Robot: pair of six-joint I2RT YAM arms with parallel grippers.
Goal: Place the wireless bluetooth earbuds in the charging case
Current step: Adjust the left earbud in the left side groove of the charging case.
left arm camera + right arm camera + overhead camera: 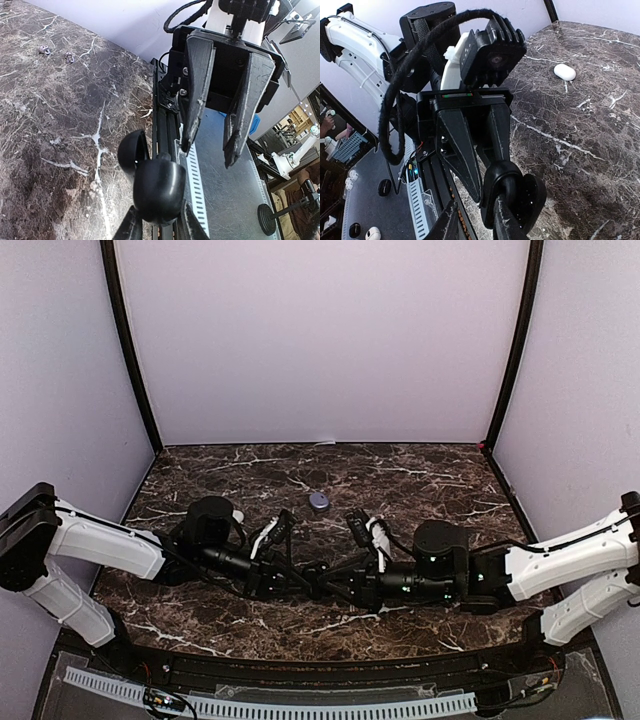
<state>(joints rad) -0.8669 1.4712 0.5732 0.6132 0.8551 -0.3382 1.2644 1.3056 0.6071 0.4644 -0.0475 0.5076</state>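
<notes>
Left gripper (159, 212): jaws narrow, clamped on the black charging case (160, 190) from both sides. The case is held off the bench (430, 480), over its near edge, about midway along it.

Case: open, with its lid (132, 152) swung out beside the body. The left wrist view shows only the rounded outer shells, so the mouth points away from the left arm and toward the right gripper (208, 154). The right wrist view shows the dark gap between the two halves. Long axis: cannot tell, as the shells look near round.

Right gripper: jaws partly apart, nothing seen between them. Its fingers (197, 95) point at the case, with the tips just beside it. Whether they touch it cannot be told.

Earbuds: two tiny greyish buds (44, 49) (69, 57) lie close together on the marble, well apart from the held case, toward a walled edge. They are too small to tell which way they point or how their long axis runs.

Also on the bench: a white case (565, 71) and a small purple-grey case (318, 501) near the centre.
</notes>
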